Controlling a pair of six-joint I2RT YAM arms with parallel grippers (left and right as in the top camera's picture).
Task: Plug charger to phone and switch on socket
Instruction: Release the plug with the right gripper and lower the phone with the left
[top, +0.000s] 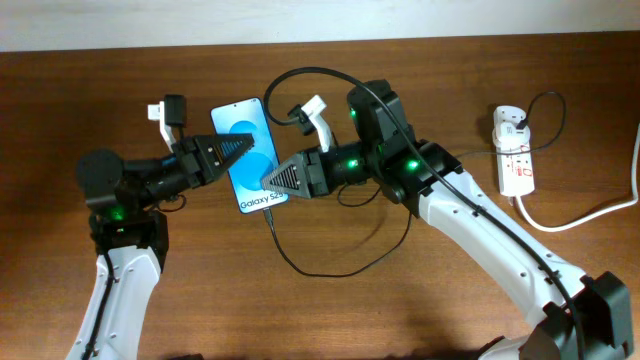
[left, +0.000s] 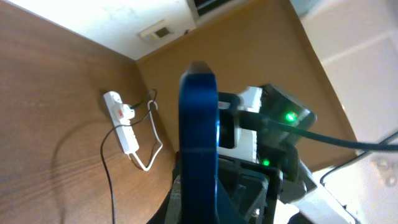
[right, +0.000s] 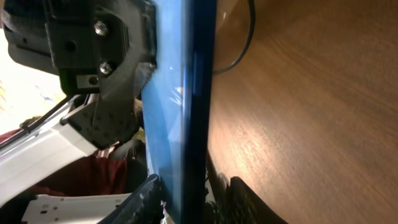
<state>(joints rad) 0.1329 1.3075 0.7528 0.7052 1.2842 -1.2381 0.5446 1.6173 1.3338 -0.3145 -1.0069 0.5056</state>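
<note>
The phone (top: 243, 124) has a bright blue screen reading "Galaxy S25" and sits left of centre. In both wrist views it shows edge-on between the jaws (left: 199, 124) (right: 186, 93). My left gripper (top: 245, 148) reaches in from the left and is shut on the phone (left: 199, 208). My right gripper (top: 268, 180) straddles the phone's lower right edge; one finger touches the screen side and the other stands a little off (right: 196, 202). The black charger cable (top: 330, 268) runs from the phone's bottom end in a loop to the white adapter (top: 508, 120) in the socket (top: 517, 165).
The socket's thick white cord (top: 590, 212) runs off the right edge. The socket also shows in the left wrist view (left: 124, 134), with the thin cable (left: 106, 162) beside it. The table's back edge (top: 450, 40) meets a pale wall.
</note>
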